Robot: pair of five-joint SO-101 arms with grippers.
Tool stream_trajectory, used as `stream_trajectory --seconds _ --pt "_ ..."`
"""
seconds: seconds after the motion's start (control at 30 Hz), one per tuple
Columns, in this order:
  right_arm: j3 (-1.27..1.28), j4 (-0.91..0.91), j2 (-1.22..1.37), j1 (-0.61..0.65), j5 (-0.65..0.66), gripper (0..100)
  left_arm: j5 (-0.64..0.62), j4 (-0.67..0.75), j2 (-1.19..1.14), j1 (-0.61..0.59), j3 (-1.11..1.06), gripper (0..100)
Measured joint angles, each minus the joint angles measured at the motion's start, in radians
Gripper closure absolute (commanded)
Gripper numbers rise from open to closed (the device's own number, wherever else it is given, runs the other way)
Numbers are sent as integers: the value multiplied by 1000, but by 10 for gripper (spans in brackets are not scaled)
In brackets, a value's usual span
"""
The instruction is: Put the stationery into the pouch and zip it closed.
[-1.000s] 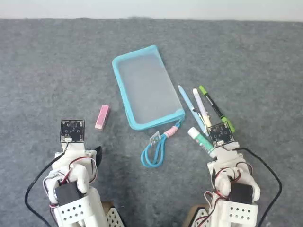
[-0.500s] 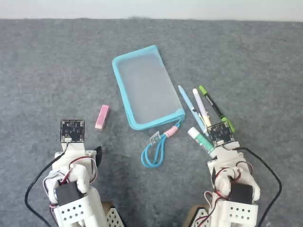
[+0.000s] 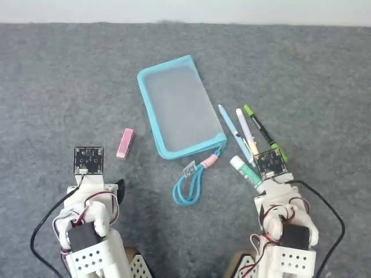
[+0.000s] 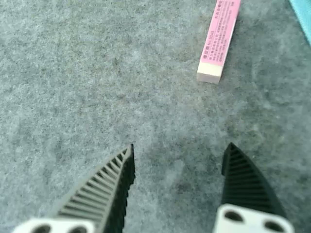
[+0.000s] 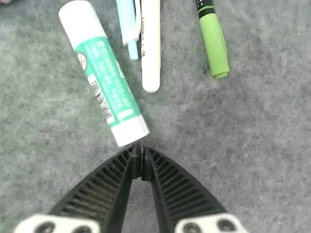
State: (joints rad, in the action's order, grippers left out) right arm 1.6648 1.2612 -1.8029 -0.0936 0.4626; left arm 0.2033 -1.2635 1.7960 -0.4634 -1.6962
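Left gripper [image 4: 180, 148] hangs low over the grey carpet [image 3: 69, 75] with its jaws spread wide and nothing between them. The pink eraser [image 4: 218, 41] lies a little ahead of the tips, untouched.

The right gripper [image 5: 141, 150] has its jaws pressed together on nothing, and their tips are just beside the white end of the green-labelled glue stick [image 5: 103, 73]. Past the glue stick, a light blue pen [image 3: 232, 128], a white pen [image 3: 246, 130] and a green marker [image 3: 264, 132] lie close together in a loose fan.

The teal-edged pouch [image 3: 179, 107] lies flat in the middle of the carpet, between the eraser and the pens. Its pink zip pull [image 3: 213, 159] sits at the near corner, and a blue cord loop [image 3: 188, 188] trails from it toward the arms. Whether the zip is open cannot be told from above.

All the stationery is outside the pouch, so I judge the task to be at its first step: choosing and picking up an item.

The eraser looks like the easiest start for the left arm, since its jaws are already wide enough. It would need to move forward, line its jaws up across the narrow sides, then come down and close. The right arm would first have to open its jaws before it could take the glue stick. The pouch mouth will probably also need holding open while things go in.
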Motion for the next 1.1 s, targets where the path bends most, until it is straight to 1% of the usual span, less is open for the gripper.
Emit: stream_trajectory --seconds 0.1,0.17,0.47,0.67,0.83,0.93,1.0,1.1 --pt "0 -48 0 0 2 976 0 0 0 0 0 724" --pt "-15 -57 0 0 28 976 0 0 0 0 0 724" --pt "-227 -57 5 14 29 972 0 0 0 0 0 724" --pt "-388 -57 267 141 17 973 0 0 0 0 0 724" --pt "-606 -63 571 221 -100 972 0 0 0 0 0 724" --pt "-674 -66 717 290 -163 972 3 0 0 0 0 724" --pt "-683 -84 804 336 -178 972 21 0 0 0 0 724" --pt "-687 -137 896 384 -189 972 114 0 0 -8 0 724"
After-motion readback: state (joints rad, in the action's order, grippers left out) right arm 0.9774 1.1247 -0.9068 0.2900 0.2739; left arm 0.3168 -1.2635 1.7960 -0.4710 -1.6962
